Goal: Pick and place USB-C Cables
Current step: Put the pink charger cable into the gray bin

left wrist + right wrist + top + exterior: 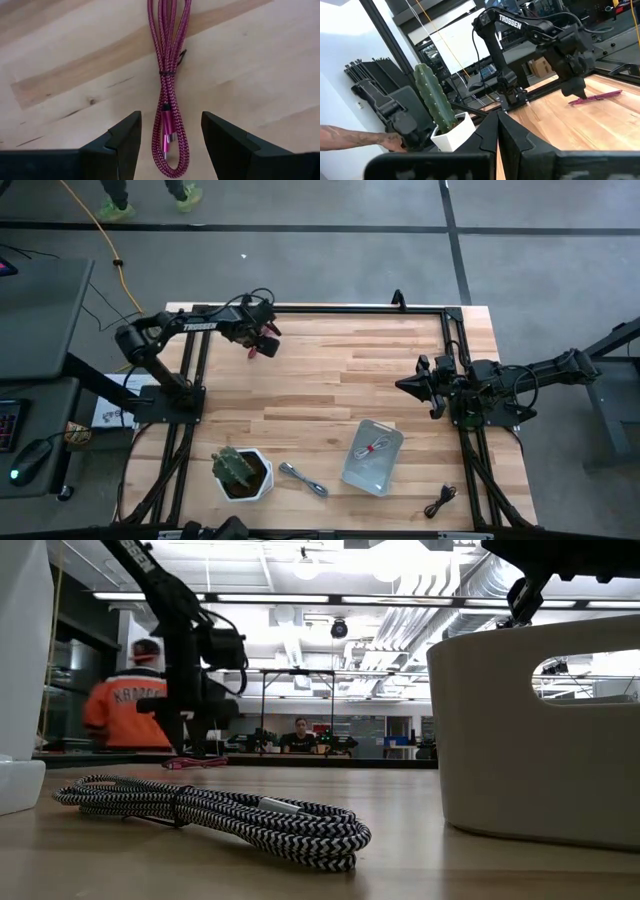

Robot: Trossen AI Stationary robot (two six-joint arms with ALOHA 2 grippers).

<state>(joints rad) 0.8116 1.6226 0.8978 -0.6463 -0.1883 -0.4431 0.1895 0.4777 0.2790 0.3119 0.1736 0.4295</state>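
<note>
A maroon braided cable (169,75) lies bundled on the wooden table at the far left (266,350). My left gripper (170,137) hangs just over its near end, pointing steeply down and open, one finger on each side of the cable and apart from it. A whitish cable with red (375,446) lies in the clear tray (360,476). A silver-grey braided cable (303,479) rests flat near the front edge and fills the low view's foreground (220,815). A black cable (440,501) lies at the front right. My right gripper (498,131) waits shut and level at the table's right side (402,386).
A white pot with a cactus (240,472) stands at the front left. A black metal frame (330,310) runs along the table's edges. A person in orange (125,705) stands beyond the table, and a hand (350,137) shows by the cactus in the right wrist view.
</note>
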